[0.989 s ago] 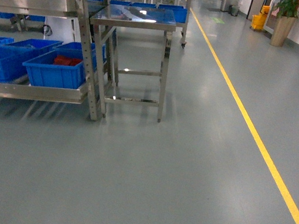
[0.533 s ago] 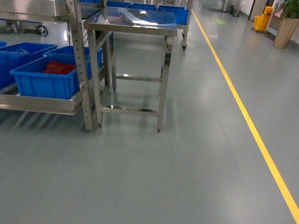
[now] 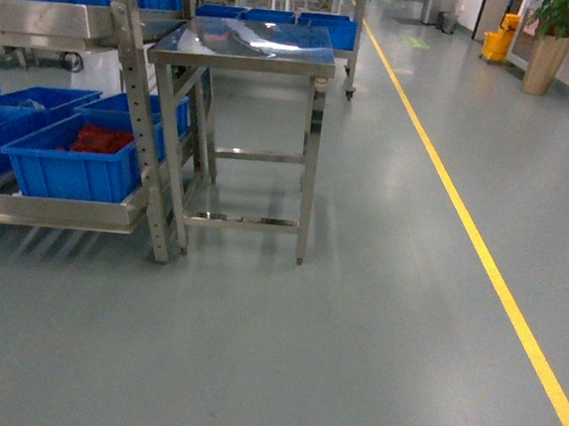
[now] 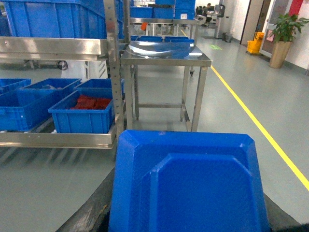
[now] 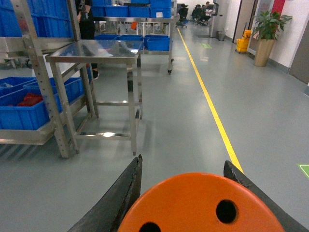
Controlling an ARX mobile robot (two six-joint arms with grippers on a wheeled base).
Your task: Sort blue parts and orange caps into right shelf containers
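Observation:
In the left wrist view a bright blue part [image 4: 188,183] with bevelled corners fills the lower frame, and my left gripper [image 4: 188,215] is shut on it, dark fingers [image 4: 94,212] showing on either side. In the right wrist view my right gripper [image 5: 183,162] is shut on an orange cap [image 5: 193,205], whose flat end face with small holes is turned to the camera. Blue shelf containers [image 3: 69,169] stand on the low level of a steel shelf to the left, one holding red-orange pieces [image 3: 100,139]. Neither gripper shows in the head view.
A steel table [image 3: 244,45] stands just right of the shelf upright [image 3: 138,120]. More blue crates [image 4: 58,19] sit on the upper shelf level. A yellow floor line [image 3: 481,250] runs along the right. A potted plant [image 3: 542,56] and a yellow mop bucket [image 3: 496,42] stand far back right.
The shelf, crates and table have slid left and lower in the head view and look slightly nearer, as the base moves.

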